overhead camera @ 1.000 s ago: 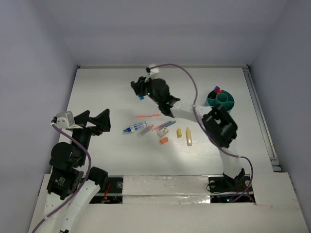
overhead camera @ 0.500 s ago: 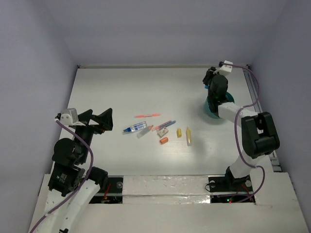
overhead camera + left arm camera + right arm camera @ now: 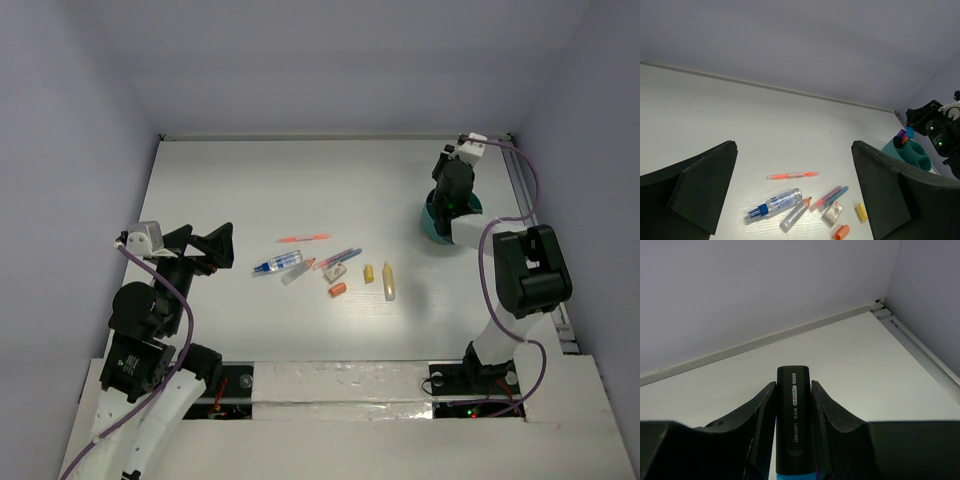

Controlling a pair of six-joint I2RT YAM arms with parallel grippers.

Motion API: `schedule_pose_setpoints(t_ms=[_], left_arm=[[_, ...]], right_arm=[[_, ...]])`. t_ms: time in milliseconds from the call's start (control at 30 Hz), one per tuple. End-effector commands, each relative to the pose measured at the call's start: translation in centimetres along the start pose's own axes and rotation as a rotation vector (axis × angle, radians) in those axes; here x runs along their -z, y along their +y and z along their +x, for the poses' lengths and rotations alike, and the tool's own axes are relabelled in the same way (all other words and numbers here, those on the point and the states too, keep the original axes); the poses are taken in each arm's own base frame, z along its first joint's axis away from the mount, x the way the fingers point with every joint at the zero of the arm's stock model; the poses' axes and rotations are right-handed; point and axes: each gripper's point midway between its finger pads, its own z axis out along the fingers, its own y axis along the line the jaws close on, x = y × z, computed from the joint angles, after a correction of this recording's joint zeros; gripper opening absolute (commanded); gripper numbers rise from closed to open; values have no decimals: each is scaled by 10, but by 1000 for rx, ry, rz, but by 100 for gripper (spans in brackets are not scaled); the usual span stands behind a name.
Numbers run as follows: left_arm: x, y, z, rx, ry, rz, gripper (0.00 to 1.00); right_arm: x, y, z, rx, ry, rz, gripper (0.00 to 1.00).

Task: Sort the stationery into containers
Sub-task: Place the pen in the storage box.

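My right gripper (image 3: 447, 200) hangs over the round teal organiser (image 3: 431, 220) at the far right. It is shut on a blue highlighter with a black cap (image 3: 793, 415), held upright between the fingers (image 3: 760, 415). From the left wrist view the organiser (image 3: 914, 154) holds a purple marker (image 3: 901, 135). On the table middle lie a thin pink pen (image 3: 303, 239), a blue-white pen (image 3: 278, 263), pink and blue markers (image 3: 338, 258), a white eraser (image 3: 335, 271), an orange stub (image 3: 338, 290) and two yellow markers (image 3: 388, 282). My left gripper (image 3: 215, 246) is open and empty, left of them.
A clear tube with an orange tip (image 3: 298, 271) lies beside the blue-white pen. A metal rail (image 3: 535, 235) runs along the table's right edge, close to the organiser. The enclosure's walls rise behind and at both sides.
My right arm has swung from the back middle of the table to the far right, over the organiser, with the blue highlighter in its grip. The left arm has barely moved.
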Motion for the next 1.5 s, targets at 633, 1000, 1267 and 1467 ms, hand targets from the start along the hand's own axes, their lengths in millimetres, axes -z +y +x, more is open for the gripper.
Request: schedule_pose_setpoints(t_ms=[633, 1000, 1267, 1467], left_arm=[[1, -7, -17, 1, -52, 27, 99], [1, -7, -16, 2, -52, 26, 99], [0, -7, -16, 1, -48, 28, 99], [0, -7, -15, 1, -47, 29, 99]], right_arm=[[-5, -3, 18, 6, 58, 48, 22], [-1, -4, 18, -2, 62, 41, 27], [0, -6, 5, 15, 4, 35, 25], [-6, -11, 3, 92, -5, 69, 26]])
